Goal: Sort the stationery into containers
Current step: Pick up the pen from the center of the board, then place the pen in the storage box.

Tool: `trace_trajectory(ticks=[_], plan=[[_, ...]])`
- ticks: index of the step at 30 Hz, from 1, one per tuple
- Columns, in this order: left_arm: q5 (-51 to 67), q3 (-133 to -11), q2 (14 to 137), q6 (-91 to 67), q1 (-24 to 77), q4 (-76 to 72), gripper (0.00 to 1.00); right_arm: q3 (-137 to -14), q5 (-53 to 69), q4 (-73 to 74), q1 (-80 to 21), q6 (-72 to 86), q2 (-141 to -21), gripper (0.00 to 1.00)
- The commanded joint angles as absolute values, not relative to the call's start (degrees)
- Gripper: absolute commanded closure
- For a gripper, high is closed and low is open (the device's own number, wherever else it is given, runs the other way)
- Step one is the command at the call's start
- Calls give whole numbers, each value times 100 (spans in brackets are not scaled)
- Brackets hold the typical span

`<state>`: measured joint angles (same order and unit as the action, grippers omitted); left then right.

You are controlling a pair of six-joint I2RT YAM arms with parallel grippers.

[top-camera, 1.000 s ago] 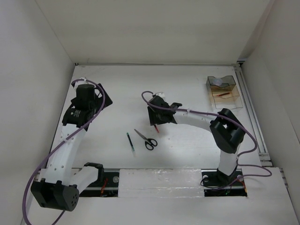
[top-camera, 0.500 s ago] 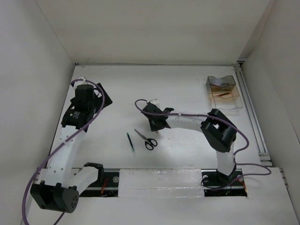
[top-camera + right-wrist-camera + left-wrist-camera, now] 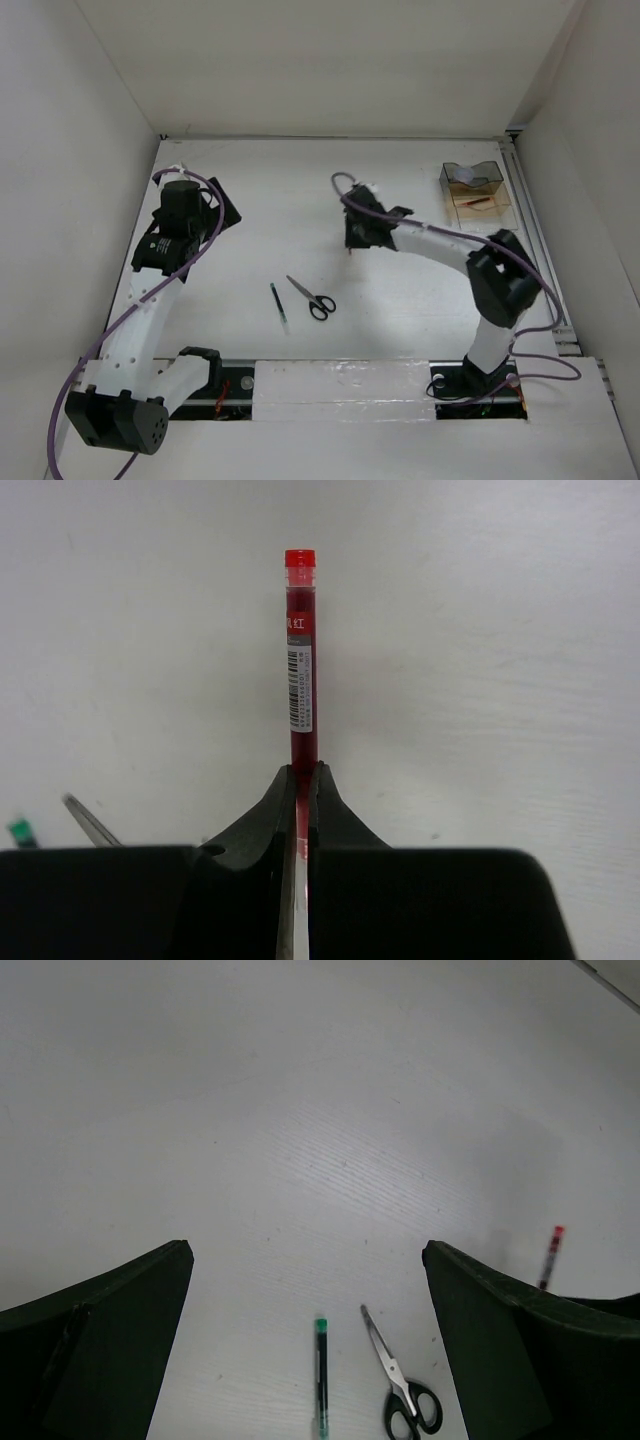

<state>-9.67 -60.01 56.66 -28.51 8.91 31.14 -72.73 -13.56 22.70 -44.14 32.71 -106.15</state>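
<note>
The right gripper (image 3: 300, 782) is clenched on a red-and-white pen (image 3: 300, 660). Its 2 fingers (image 3: 262, 815) pinch the lower end of the barrel, and the rest of the pen, with its white barcode label and red cap, juts straight out toward 12 o'clock in the right wrist view. The pen appears lifted clear of the white table (image 3: 260, 190). From above, this gripper sits near the middle of the table. The smoky-brown organiser (image 3: 497, 186) stands well apart from it at about 2 o'clock, by the far right corner. A pale round roll (image 3: 464, 176) lies in the organiser's far compartment and a thin red item (image 3: 480, 202) in a nearer one. The black-handled scissors (image 3: 312, 298) lie flat on the table at about 7 o'clock from the right gripper, blades closed and pointing toward 10 o'clock. The thin dark pen (image 3: 280, 306) lies just beside them at 9 o'clock without touching. The left gripper (image 3: 307, 1255) hangs above bare table on the left side with its jaws spread wide and grasping nothing. Its wrist view shows the dark pen and scissors near 6 o'clock and the held red pen at about 4 o'clock.
</note>
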Motion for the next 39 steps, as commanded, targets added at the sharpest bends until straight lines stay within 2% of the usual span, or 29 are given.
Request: trace_trajectory(ticks=[1, 9, 16, 18, 25, 31, 39], plan=[[-853, -5933, 5651, -2760, 905, 2953, 0, -7181, -1127, 1285, -3388, 3673, -9397, 100], [-739, -5933, 5704, -2707, 905, 2900, 0, -6901, -1205, 1126, -1121, 4929, -8701, 100], [-457, -5880, 5704, -2654, 905, 2830, 0, -5846, 447, -596, 490, 6888, -8850, 100], [-387, -5880, 5704, -2654, 905, 2778, 0, -5774, 448, -1018, 554, 7101, -8912, 100], [-229, -5827, 5704, -2602, 905, 2777, 0, -6257, -141, -1020, 773, 7154, -9237, 100], [-176, -5827, 5704, -2602, 905, 2725, 0, -6627, -466, -396, 1115, 7093, -9650, 100], [-123, -5827, 5704, -2602, 905, 2672, 0, -6521, -642, -396, 1239, 7154, -9852, 100]])
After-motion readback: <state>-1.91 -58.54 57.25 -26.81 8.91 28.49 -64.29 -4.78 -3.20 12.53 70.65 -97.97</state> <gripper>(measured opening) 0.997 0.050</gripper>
